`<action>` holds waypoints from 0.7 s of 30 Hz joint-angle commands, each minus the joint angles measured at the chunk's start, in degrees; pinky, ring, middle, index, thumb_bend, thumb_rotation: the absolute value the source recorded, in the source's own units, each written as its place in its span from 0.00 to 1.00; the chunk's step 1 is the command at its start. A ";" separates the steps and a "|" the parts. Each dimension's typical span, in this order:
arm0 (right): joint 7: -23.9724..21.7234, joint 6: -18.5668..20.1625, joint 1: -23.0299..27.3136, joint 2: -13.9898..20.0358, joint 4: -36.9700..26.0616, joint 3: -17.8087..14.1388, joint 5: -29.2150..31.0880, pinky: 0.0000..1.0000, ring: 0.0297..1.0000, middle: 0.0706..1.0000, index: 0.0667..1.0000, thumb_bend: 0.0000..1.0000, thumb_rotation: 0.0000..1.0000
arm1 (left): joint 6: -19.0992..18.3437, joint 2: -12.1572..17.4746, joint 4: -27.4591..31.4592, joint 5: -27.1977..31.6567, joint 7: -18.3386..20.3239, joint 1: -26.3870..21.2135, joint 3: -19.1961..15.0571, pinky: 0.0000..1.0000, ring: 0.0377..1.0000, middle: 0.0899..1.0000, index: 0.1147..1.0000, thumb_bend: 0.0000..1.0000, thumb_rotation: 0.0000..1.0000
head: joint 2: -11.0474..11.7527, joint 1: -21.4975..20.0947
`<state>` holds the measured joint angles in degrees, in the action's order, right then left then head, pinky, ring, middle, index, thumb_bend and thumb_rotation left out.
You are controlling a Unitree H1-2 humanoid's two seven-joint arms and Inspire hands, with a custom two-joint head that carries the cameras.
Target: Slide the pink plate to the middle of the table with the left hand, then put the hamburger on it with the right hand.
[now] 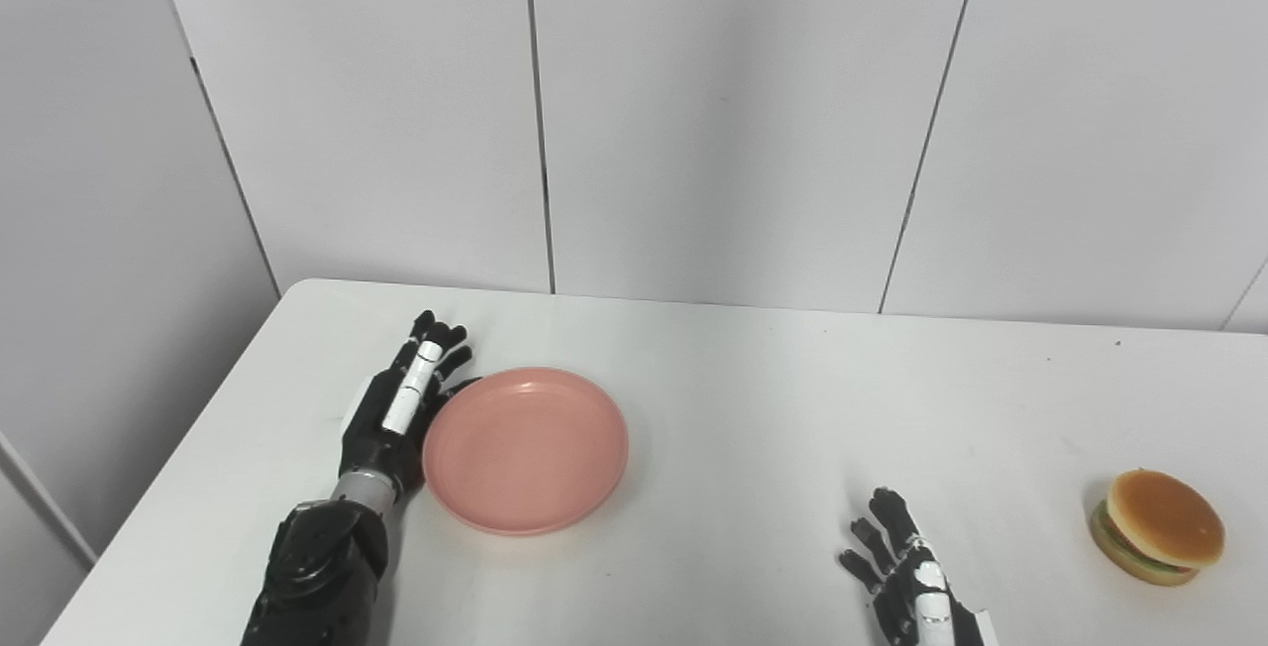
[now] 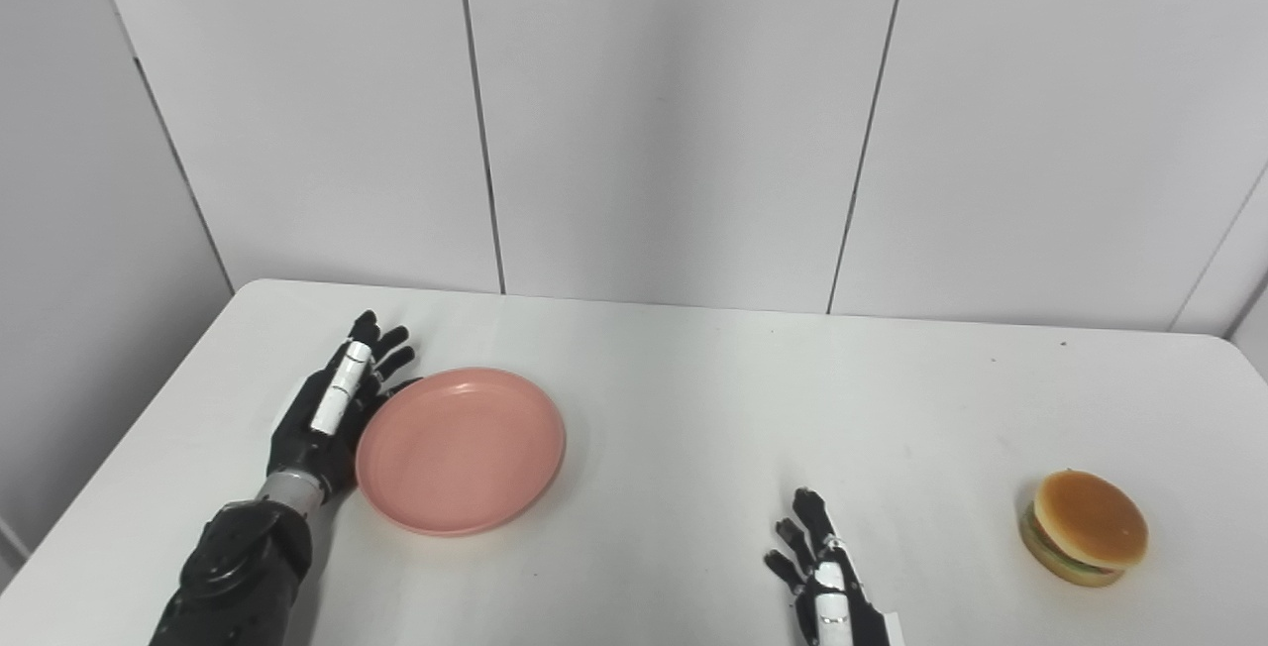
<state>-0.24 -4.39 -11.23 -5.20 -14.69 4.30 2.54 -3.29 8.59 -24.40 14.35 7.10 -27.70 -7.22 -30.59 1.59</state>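
A round pink plate (image 1: 525, 448) lies on the left half of the white table (image 1: 753, 398), with nothing on it. My left hand (image 1: 401, 408) stands on edge against the plate's left rim, fingers straight and apart, holding nothing. The hamburger (image 1: 1159, 525), tan bun with a green layer, sits near the table's right edge. My right hand (image 1: 906, 572) rests low at the front of the table, well left of the hamburger, fingers spread and open. Its wrist is cut off by the bottom edge.
Grey wall panels (image 1: 733, 111) rise right behind the table's far edge. The table's left edge (image 1: 168, 458) runs just left of my left arm. Bare white surface lies between the plate and the hamburger.
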 commanded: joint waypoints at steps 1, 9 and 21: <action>0.04 -0.24 -10.57 0.12 -3.55 0.79 -0.50 0.86 0.91 0.94 0.90 0.75 1.00 | -1.73 -1.02 2.10 -0.60 -1.18 -0.15 0.17 0.72 0.90 0.89 0.99 0.86 0.68 | -0.27 -0.47; 0.75 0.83 -11.08 -0.60 -4.61 2.15 -1.52 0.85 0.90 0.94 0.89 0.76 0.99 | -3.25 -3.97 4.41 -0.81 -2.67 1.15 0.86 0.73 0.90 0.90 0.99 0.85 0.68 | -1.10 -3.87; 3.96 2.37 -11.29 -2.37 -5.86 5.42 -4.17 0.80 0.86 0.91 0.86 0.78 0.93 | -6.22 -7.69 7.53 -1.67 -6.13 2.47 0.53 0.73 0.89 0.88 0.97 0.81 0.70 | -2.80 -11.27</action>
<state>2.84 -2.71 -11.45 -5.99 -16.81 8.83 -0.61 -6.80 1.62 -18.10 13.27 2.63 -25.18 -6.82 -33.13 -8.96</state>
